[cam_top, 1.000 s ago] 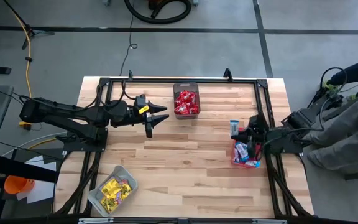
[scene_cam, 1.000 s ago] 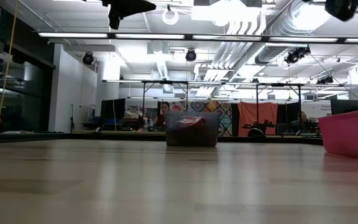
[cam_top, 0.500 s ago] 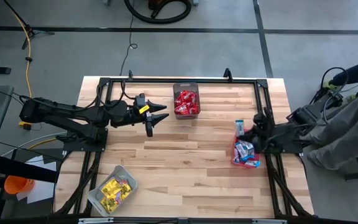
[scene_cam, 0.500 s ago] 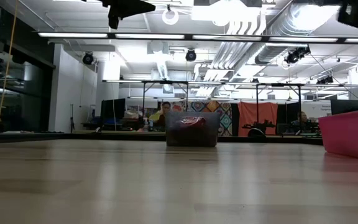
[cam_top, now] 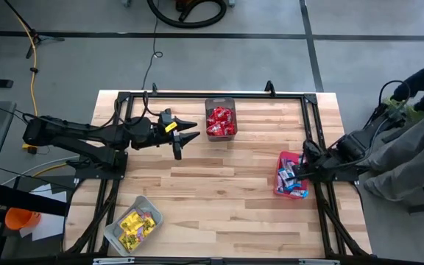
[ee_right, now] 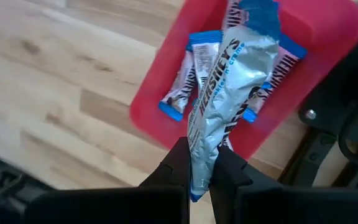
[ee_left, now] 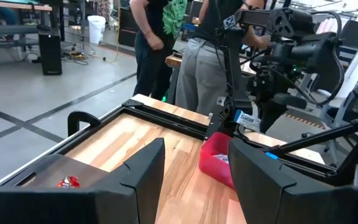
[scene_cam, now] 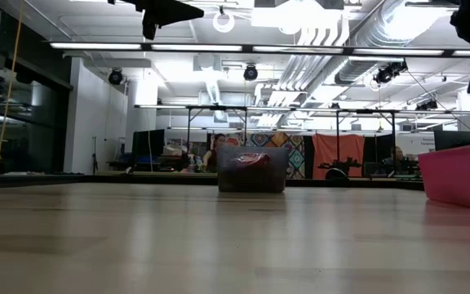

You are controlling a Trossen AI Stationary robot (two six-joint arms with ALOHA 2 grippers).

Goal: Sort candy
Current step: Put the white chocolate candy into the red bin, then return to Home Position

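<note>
Hanging over the red bin at the right edge of the desk, the right pincer is clenched on a blue-and-white candy bar, the silver wrapper pinched at its lower end between the two dark fingers and dangling above the bars already lying in that bin. A second ago this pincer held the bar out over bare wood beside the bin's far corner; half a second ago it was nearer, and now it sits above the bin's contents, so the carry is finished and what remains, as I judge it, is to let go so the bar falls among its own kind. The left pincer has not shifted at all: it waits with its fingers apart and nothing between them, beside the dark bin of red candy near the far edge of the desk. The yellow candy lies in the clear grey bin at the near left corner. From above I can see no loose candy on the wood, which suggests this bar may be among the last to be sorted. People stand just past the right end of the desk, close behind the right arm.
</note>
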